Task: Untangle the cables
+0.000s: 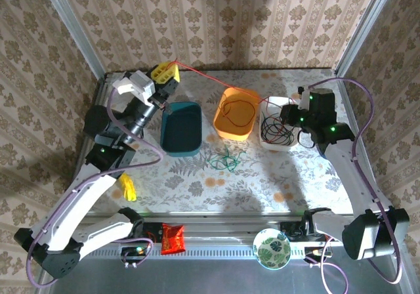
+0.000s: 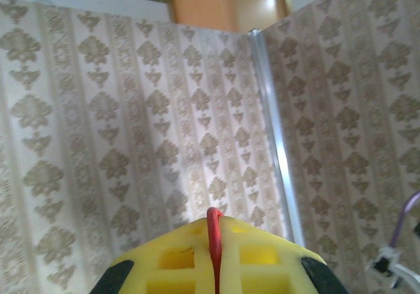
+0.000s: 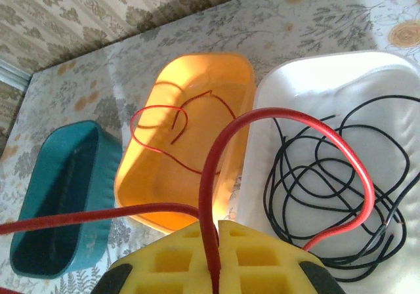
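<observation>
Near the table's [image 1: 197, 189] far left corner the left gripper [image 1: 165, 71] hangs raised, its yellow pads [image 2: 262, 254] pressed together on the red cable [image 1: 213, 79]. The cable runs taut past the teal bin [image 1: 182, 151] and orange bin [image 1: 231, 134] to the right gripper [image 3: 216, 231], likewise clamped on it beside the white bin [image 1: 279, 100]. Held apart like this, the arms seem to be stretching it clear. The black cable [image 1: 279, 128] coils in the white bin. The green cable [image 1: 224, 160] lies just nearer than the bins.

Top camera looking down on table [image 1: 197, 182], left wrist facing wall [image 2: 98, 110], right wrist well above white bin, shared overhead
</observation>
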You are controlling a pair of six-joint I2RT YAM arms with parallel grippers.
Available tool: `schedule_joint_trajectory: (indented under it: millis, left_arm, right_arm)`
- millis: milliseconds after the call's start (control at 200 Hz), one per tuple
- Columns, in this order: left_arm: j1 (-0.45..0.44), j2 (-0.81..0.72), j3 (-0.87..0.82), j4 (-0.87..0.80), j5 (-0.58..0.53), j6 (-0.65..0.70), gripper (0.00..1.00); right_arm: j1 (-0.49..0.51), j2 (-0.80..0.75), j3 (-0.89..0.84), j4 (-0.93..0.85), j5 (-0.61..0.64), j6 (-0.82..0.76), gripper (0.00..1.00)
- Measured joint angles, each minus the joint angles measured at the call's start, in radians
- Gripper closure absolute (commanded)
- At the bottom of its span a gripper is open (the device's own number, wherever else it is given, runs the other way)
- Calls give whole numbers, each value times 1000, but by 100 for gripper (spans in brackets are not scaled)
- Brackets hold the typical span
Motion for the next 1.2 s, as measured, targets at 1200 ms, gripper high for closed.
schedule_joint_trajectory:
  millis: [1200]
  left_arm:
    - [58, 399, -58, -268, 565, -193, 85]
  right_arm:
    - [196, 114, 126, 24, -279, -23, 100]
